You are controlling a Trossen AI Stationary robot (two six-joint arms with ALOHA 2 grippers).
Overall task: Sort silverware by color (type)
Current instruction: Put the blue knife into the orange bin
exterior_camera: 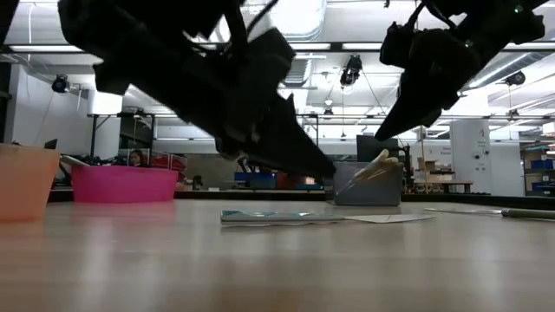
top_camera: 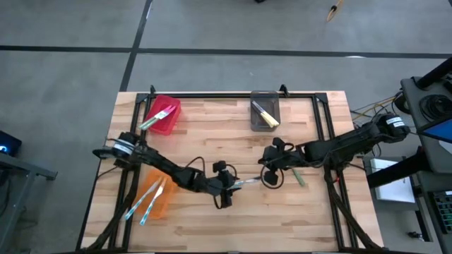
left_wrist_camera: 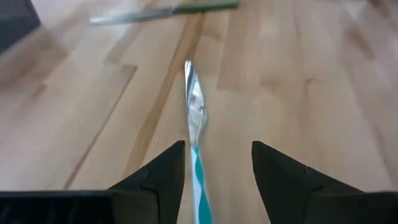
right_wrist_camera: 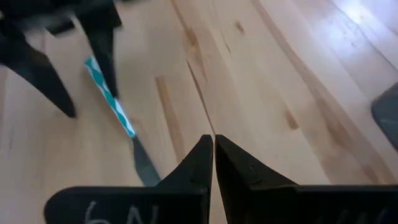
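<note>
Closing now risks a miss: your left gripper stands part open and empty above the blue-handled knife, which lies flat on the worktop below its fingers. Pinch high and it skids away. Your right gripper, just beyond the blade tip, is shut and empty. The handle's end is in view.

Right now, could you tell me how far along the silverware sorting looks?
Partly done. Green-handled pieces sit in the red bin, yellow ones in the grey bin, blue ones in the orange bin. In hand: the part-open left gripper hovers above a blue-handled knife lying on the table. Left: a green-handled knife beside the shut right gripper.
</note>
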